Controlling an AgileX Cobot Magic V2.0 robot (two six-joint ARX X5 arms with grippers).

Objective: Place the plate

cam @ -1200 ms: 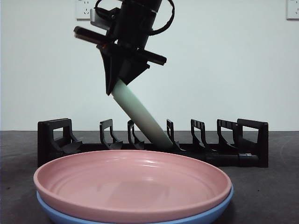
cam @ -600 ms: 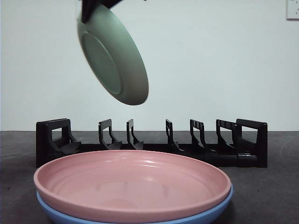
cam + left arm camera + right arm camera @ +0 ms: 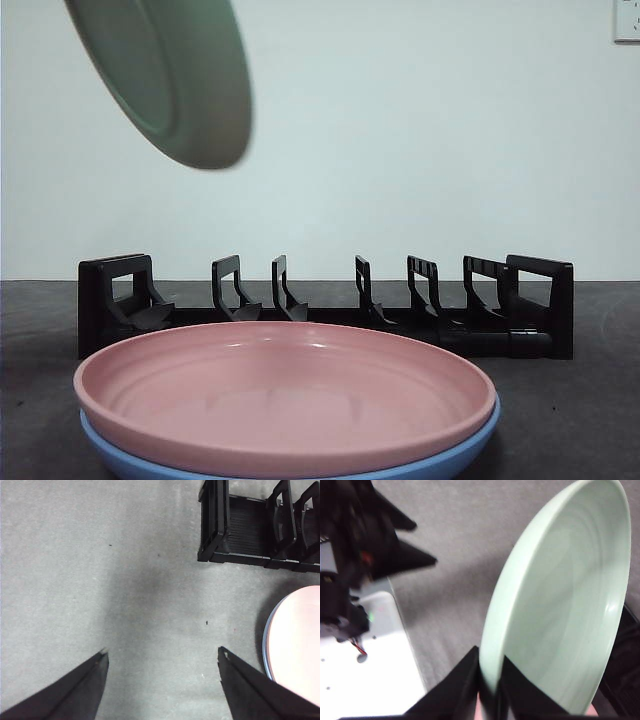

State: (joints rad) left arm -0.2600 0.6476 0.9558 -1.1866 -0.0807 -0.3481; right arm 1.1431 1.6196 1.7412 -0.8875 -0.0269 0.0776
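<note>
A pale green plate (image 3: 165, 80) hangs tilted at the top left of the front view, high above the black dish rack (image 3: 110, 300). The gripper holding it is out of that view. In the right wrist view my right gripper (image 3: 490, 680) is shut on the rim of the green plate (image 3: 560, 610). My left gripper (image 3: 162, 655) is open and empty above bare table, beside the rack's end (image 3: 240, 525). All the rack's slots stand empty.
A pink plate (image 3: 280, 390) lies stacked on a blue plate (image 3: 440, 460) in front of the rack. They also show in the left wrist view (image 3: 300, 630). The left arm (image 3: 345, 580) and a white base (image 3: 370, 670) show in the right wrist view.
The green plate stood leaning in a rack slot, held by the gripper. It has been lifted out and carried up and to the left. The gripper has left the front view.
</note>
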